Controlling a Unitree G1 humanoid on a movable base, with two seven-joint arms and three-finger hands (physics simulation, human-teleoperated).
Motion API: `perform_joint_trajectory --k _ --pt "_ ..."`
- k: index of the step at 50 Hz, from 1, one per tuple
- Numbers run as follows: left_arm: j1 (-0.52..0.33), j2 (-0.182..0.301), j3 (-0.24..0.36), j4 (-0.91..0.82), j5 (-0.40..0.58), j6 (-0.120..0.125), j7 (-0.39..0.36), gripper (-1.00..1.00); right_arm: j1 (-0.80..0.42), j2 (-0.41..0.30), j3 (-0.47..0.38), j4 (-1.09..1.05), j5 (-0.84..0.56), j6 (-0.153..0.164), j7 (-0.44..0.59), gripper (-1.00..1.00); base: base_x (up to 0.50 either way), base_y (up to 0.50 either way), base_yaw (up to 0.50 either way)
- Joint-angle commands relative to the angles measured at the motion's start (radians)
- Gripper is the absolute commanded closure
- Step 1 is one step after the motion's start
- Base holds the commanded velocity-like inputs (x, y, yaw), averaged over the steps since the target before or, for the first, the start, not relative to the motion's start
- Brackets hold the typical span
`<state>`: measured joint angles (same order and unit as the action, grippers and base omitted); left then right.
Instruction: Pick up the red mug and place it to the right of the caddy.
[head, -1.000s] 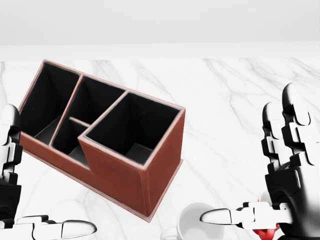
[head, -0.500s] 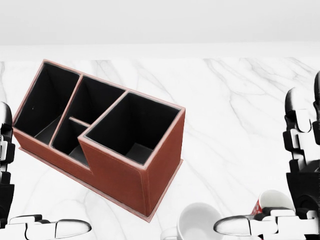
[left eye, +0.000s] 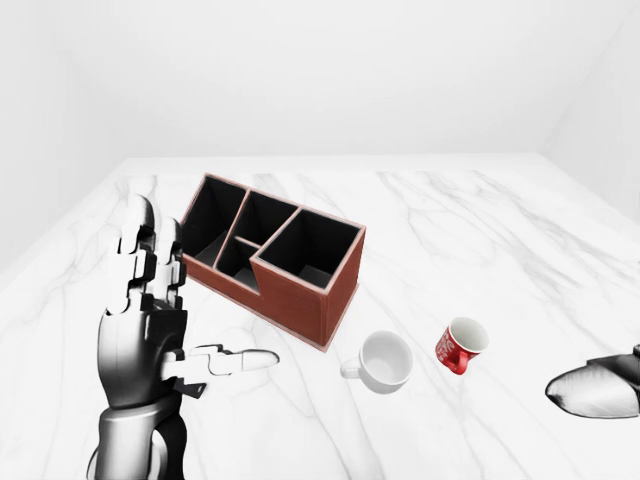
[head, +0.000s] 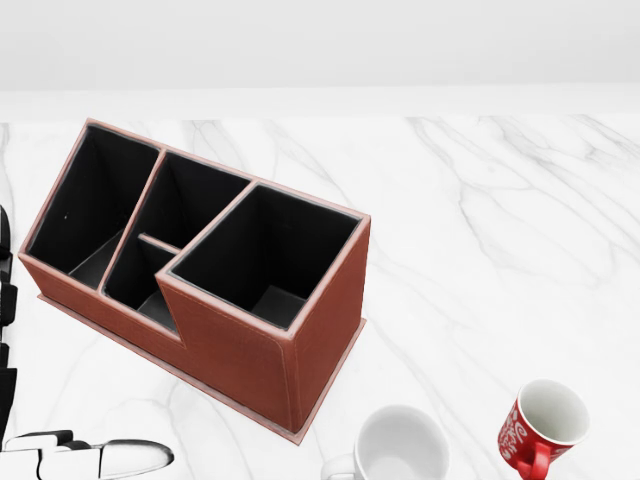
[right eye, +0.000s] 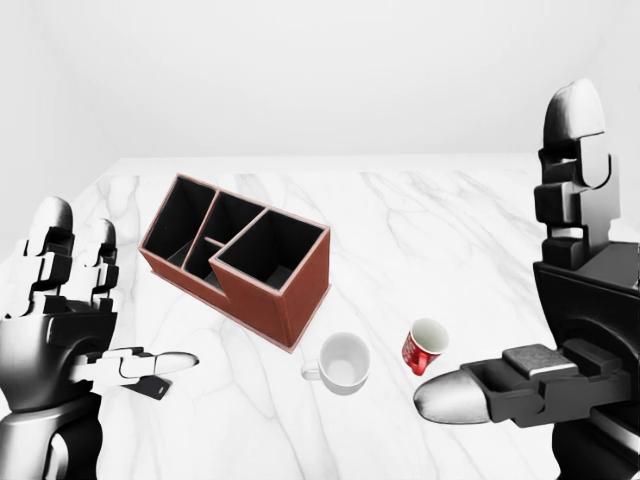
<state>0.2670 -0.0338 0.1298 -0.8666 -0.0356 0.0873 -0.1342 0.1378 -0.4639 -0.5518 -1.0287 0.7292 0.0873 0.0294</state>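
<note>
While the marble table (left eye: 520, 240) spreads wide under everything, the brown caddy (head: 200, 270) stands on it toward the left of the head view, set askew, its tall square compartment nearest the mugs. Below the caddy's right corner in that view sits a white mug (head: 400, 445), upright, and just to its right, apart from it, the red mug (head: 540, 425). It leans with its white mouth turned up and to the right, its handle at the lower edge of the view. My right hand (right eye: 560, 340) is the nearer one: in the right-eye view the red mug (right eye: 424, 346) lies just left of and above my thumb tip, clear of it, not touching. That hand is spread wide, fingers upright, thumb stretched out level toward the mug, and it holds nothing. My left hand (left eye: 160, 320) is wide open too and empty, well off on the caddy's far side, so I judge the reach belongs to the right, closing in leftward on the mug's body
</note>
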Motion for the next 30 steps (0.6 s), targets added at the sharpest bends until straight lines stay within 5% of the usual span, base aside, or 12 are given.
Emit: perform_joint_trajectory --k 1,9,17,30 --pt "-0.005 -0.001 0.008 -0.001 -0.005 0.000 -0.003 -1.00 -0.173 -0.083 -0.043 -0.018 -0.119 0.000 0.147 -1.00 0.00 0.00 0.00" --pt "0.004 -0.003 0.009 -0.015 -0.006 0.000 -0.006 -1.00 -0.235 -0.011 0.085 0.027 -0.609 0.000 0.477 -1.00 0.00 0.00 0.00" --pt "0.001 -0.003 0.012 -0.014 -0.005 0.000 -0.009 -1.00 -0.261 0.041 0.167 0.143 -0.919 0.000 0.669 -1.00 0.00 0.00 0.00" --pt "-0.003 -0.005 0.015 -0.012 -0.006 0.000 -0.007 -1.00 -0.321 0.101 0.181 0.378 -1.113 0.000 0.669 -1.00 0.00 0.00 0.00"
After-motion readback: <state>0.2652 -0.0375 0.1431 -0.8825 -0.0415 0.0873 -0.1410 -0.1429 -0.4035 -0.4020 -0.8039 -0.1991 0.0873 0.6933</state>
